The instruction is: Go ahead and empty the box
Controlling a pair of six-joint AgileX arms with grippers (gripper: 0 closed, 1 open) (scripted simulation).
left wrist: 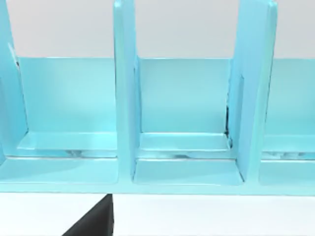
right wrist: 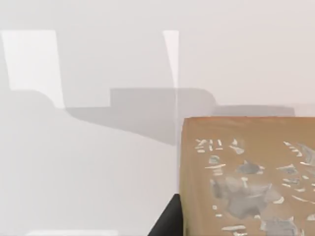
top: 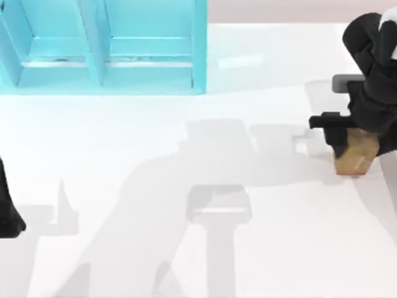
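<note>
The box (top: 105,46) is a turquoise divided case at the table's back left, and the compartments facing the left wrist camera (left wrist: 184,137) hold nothing. A brown block (top: 356,156) with grey flecks sits tilted at the table's right side. My right gripper (top: 347,144) is down over it and shut on it. In the right wrist view the block (right wrist: 246,177) looms close, with one dark finger (right wrist: 170,221) against its side. My left arm (top: 7,214) is parked at the table's left edge.
White tabletop (top: 205,248) stretches between the two arms, crossed by grey shadows. The box's upright dividers (left wrist: 125,93) stand between its compartments. The right arm's black body (top: 375,56) rises over the table's right edge.
</note>
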